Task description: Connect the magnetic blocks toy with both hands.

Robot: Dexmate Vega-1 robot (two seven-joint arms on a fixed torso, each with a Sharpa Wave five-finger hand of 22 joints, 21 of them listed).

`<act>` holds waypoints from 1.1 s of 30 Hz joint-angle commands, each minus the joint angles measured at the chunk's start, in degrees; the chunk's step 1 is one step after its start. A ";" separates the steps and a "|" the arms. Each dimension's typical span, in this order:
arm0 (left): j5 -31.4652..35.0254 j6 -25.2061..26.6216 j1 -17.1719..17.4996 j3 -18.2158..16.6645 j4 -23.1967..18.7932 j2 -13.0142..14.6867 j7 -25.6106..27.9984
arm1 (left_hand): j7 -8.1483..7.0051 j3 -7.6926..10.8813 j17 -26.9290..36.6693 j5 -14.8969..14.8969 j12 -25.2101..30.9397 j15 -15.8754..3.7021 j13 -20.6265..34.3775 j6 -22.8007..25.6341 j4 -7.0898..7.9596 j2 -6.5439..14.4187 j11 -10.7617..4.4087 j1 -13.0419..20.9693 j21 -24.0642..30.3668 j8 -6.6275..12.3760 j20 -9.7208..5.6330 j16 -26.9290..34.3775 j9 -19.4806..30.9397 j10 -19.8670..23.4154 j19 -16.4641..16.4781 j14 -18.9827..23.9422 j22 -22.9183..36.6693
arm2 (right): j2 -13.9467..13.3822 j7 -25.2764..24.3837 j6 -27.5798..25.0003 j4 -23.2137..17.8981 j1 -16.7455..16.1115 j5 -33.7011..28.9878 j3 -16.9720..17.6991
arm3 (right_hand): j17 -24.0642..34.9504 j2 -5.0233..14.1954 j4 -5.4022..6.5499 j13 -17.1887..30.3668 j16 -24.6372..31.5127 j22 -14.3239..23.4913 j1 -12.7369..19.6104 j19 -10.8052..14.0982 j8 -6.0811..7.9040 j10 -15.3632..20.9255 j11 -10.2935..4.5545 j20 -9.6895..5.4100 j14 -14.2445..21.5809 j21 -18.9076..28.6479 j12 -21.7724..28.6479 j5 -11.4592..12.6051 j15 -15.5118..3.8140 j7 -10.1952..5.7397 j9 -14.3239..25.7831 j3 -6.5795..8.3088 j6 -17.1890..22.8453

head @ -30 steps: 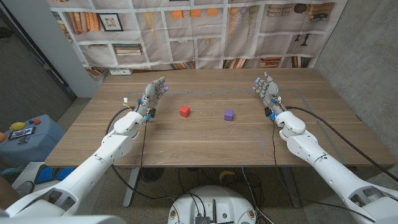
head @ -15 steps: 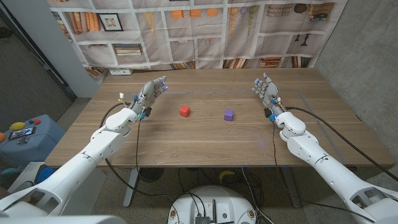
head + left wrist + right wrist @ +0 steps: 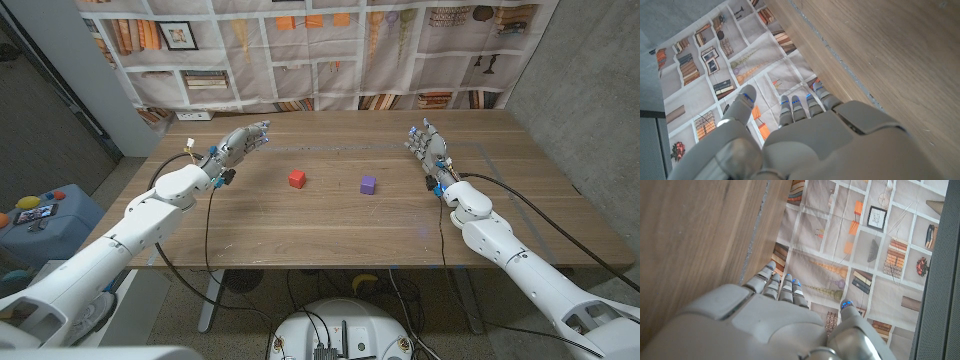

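Left hand (image 3: pixel 238 147) raised, fingers spread, empty, right hand (image 3: pixel 428 148) upright, fingers apart, red block (image 3: pixel 297 179) between

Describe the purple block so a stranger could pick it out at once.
Look at the wooden table in front of the bookshelf-print backdrop. Near its middle sit two small cubes, apart from each other. The purple block is the one nearer the right hand; its neighbour is the red block.

No text, label, brand or number can be read. The backdrop cloth (image 3: pixel 330 50) across the top of the head view may carry lettering, but it is too small to tell.
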 commanded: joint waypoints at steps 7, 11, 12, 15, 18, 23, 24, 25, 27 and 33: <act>7.08 6.08 -3.36 1.81 -5.39 9.65 -5.04 | -1.26 0.85 0.36 0.57 0.19 -2.08 0.38 0.94 -0.32 -1.09 -1.35 3.47 -0.39 0.63 -0.84 -0.13 0.27 0.30 0.61 -0.09 0.08 | -0.13 -0.15 1.32 -0.76 -1.34 -0.11 0.22 | -0.06 2.22 -0.22 -0.05 0.33 0.20 0.85 0.29 0.28 0.08 -0.53 -0.51 0.31 0.44 0.54 0.27 -0.26 -0.48 0.16 0.04 0.41; 10.26 6.66 -5.74 3.34 -5.15 10.86 -7.12 | -1.51 1.13 0.36 0.68 0.24 -2.30 0.40 1.02 -0.31 -1.42 -1.55 4.34 -0.40 0.64 -0.74 -0.06 0.30 0.57 0.76 0.10 0.07 | -0.25 -0.26 1.28 -1.04 -1.55 -0.12 0.27 | -0.10 2.27 -0.22 -0.06 0.34 0.20 0.89 0.33 0.30 0.09 -0.56 -0.57 0.29 0.45 0.55 0.29 -0.40 -0.50 0.15 0.04 0.48; 11.05 6.94 -6.34 3.75 -5.12 11.02 -7.53 | -1.59 1.25 0.36 0.73 0.25 -2.18 0.41 0.86 -0.31 -1.52 -1.79 4.67 -0.42 0.57 -0.68 -0.05 0.30 0.65 0.77 0.16 0.06 | -0.25 -0.27 1.29 -1.02 -1.54 -0.14 0.27 | -0.11 2.29 -0.23 -0.07 0.35 0.19 0.91 0.34 0.30 0.10 -0.59 -0.60 0.30 0.46 0.55 0.30 -0.35 -0.55 0.15 0.04 0.48; 14.24 7.20 -8.29 5.35 -4.91 11.42 -8.83 | -2.26 1.70 0.37 0.88 0.25 -2.64 0.43 0.69 -0.31 -1.93 -2.23 5.98 -0.44 0.51 -1.09 -0.01 0.33 0.92 0.91 0.37 0.05 | -0.11 0.03 1.65 -0.61 -1.33 -0.19 0.22 | -0.15 2.33 -0.24 -0.08 0.35 0.19 0.96 0.35 0.31 0.10 -0.59 -0.63 0.28 0.46 0.55 0.31 -0.44 -0.58 0.15 0.04 0.52; 17.93 7.43 -10.26 7.18 -4.84 11.61 -10.07 | -3.27 2.11 0.38 1.00 0.19 -3.18 0.44 0.33 -0.32 -2.55 -3.23 7.35 -0.43 0.41 -1.62 -0.02 0.34 1.17 1.17 0.49 0.05 | 0.18 0.07 2.09 -0.24 -1.15 -0.29 0.17 | -0.20 2.38 -0.24 -0.09 0.40 0.19 1.00 0.37 0.32 0.11 -0.61 -0.67 0.35 0.46 0.56 0.33 -0.49 -0.60 0.14 0.03 0.58; 21.10 6.84 -12.53 9.08 -3.57 10.66 -11.81 | -3.68 2.32 0.38 1.06 0.11 -3.46 0.45 -0.59 -0.32 -3.01 -3.52 8.19 -0.43 0.11 -1.67 -0.09 0.34 1.24 1.31 0.37 0.04 | 0.27 -0.15 2.32 -0.13 -1.26 -0.33 0.26 | -0.26 2.43 -0.26 -0.10 0.44 0.19 1.07 0.40 0.32 0.15 -0.67 -0.67 0.41 0.47 0.58 0.35 -0.44 -0.72 0.14 0.03 0.62; 21.91 7.08 -12.93 9.44 -3.63 10.67 -12.07 | -3.83 2.36 0.38 1.06 0.11 -3.56 0.45 -0.72 -0.32 -3.11 -3.56 8.36 -0.46 0.08 -1.74 -0.11 0.34 1.28 1.28 0.30 0.04 | 0.27 -0.21 2.40 -0.16 -1.35 -0.33 0.30 | -0.29 2.44 -0.27 -0.11 0.43 0.19 1.11 0.48 0.31 0.17 -0.67 -0.71 0.38 0.50 0.59 0.35 -0.49 -0.72 0.14 0.03 0.60; 22.80 6.95 -13.35 9.82 -3.62 10.71 -12.41 | -3.89 2.42 0.38 1.07 0.05 -3.64 0.46 -0.89 -0.32 -3.28 -3.58 8.63 -0.47 0.04 -1.76 -0.15 0.33 1.23 1.30 0.20 0.04 | 0.26 -0.23 2.46 -0.20 -1.44 -0.30 0.34 | -0.30 2.44 -0.28 -0.11 0.44 0.19 1.12 0.49 0.32 0.16 -0.68 -0.70 0.41 0.50 0.59 0.36 -0.40 -0.77 0.14 0.03 0.64; 23.99 7.04 -14.22 10.40 -3.66 10.77 -13.48 | -3.95 2.49 0.39 1.08 0.00 -3.68 0.46 -0.88 -0.32 -3.52 -3.62 8.98 -0.48 0.10 -1.81 -0.29 0.33 1.20 1.31 -0.22 0.05 | 0.22 -0.30 2.53 -0.24 -1.58 -0.28 0.41 | -0.32 2.46 -0.28 -0.11 0.45 0.19 1.13 0.49 0.31 0.15 -0.67 -0.69 0.41 0.50 0.59 0.36 -0.38 -0.77 0.14 0.03 0.63; 28.40 7.85 -16.88 12.26 -5.15 11.20 -16.66 | -3.95 2.69 0.42 1.08 -0.24 -3.79 0.48 -0.86 -0.29 -4.57 -3.74 10.38 -0.70 0.28 -1.42 -0.60 0.33 0.94 0.71 -1.91 0.07 | 0.18 -0.26 2.73 -0.06 -1.75 -0.20 0.54 | -0.35 2.49 -0.27 -0.12 0.47 0.19 1.15 0.52 0.28 0.15 -0.69 -0.66 0.41 0.50 0.59 0.36 -0.42 -1.02 0.13 0.00 0.58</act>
